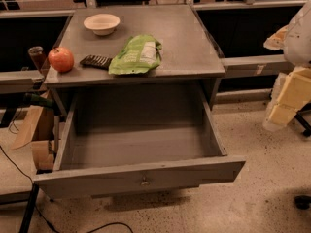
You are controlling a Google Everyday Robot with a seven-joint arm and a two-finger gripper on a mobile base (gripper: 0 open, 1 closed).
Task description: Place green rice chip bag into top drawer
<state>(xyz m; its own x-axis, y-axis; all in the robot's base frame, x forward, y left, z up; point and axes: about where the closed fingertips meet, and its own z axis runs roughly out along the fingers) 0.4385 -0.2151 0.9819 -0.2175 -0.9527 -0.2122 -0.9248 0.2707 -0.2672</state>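
The green rice chip bag (136, 55) lies flat on the grey cabinet top, near its front edge, with its whitish label facing up. The top drawer (141, 174) is pulled wide open below it; its inside shows nothing in it, and the keyhole sits at the middle of the front panel. My gripper (288, 95) is at the far right edge of the view, pale and yellowish, well to the right of the cabinet and apart from the bag and the drawer. It holds nothing that I can see.
A red apple (60, 59) and a small dark ridged snack bar (95, 61) lie left of the bag. A white bowl (101, 24) stands at the back of the cabinet top (184, 38). Cardboard and cables lie on the floor at left.
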